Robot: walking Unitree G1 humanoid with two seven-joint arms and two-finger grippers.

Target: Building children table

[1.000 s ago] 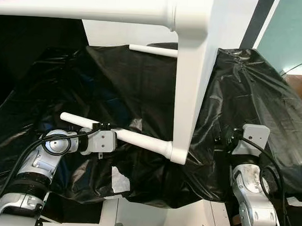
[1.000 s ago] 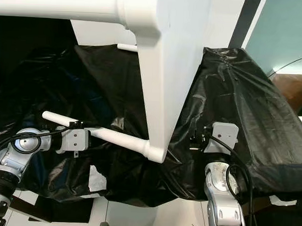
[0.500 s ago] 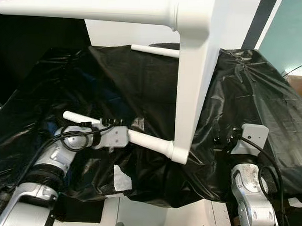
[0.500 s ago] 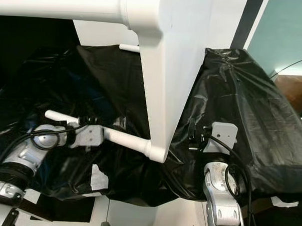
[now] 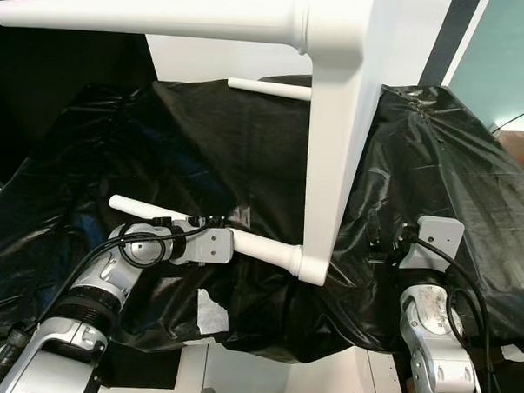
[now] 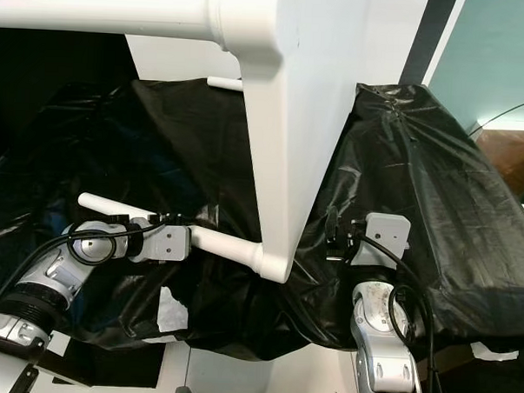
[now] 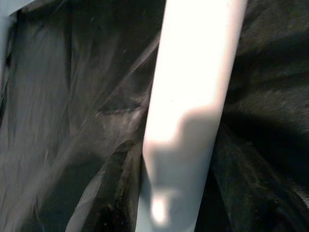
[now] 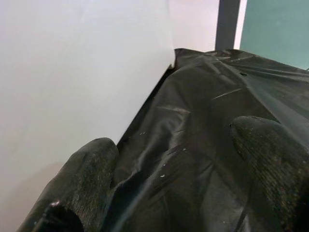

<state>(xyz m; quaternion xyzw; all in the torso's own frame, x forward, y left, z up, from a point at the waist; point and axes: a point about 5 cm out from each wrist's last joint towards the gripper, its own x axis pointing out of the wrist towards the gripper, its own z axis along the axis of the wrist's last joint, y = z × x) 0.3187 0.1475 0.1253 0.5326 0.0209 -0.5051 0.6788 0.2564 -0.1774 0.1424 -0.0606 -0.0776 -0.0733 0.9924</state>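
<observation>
Table (image 5: 335, 121), white and smooth, stands on its side on crinkled black plastic sheet (image 5: 203, 150). Your left gripper (image 5: 209, 244) sits at its lower round leg (image 5: 264, 249); finger state cannot be told. Your right gripper (image 8: 183, 193) hovers spread above the sheet beside the tabletop.
</observation>
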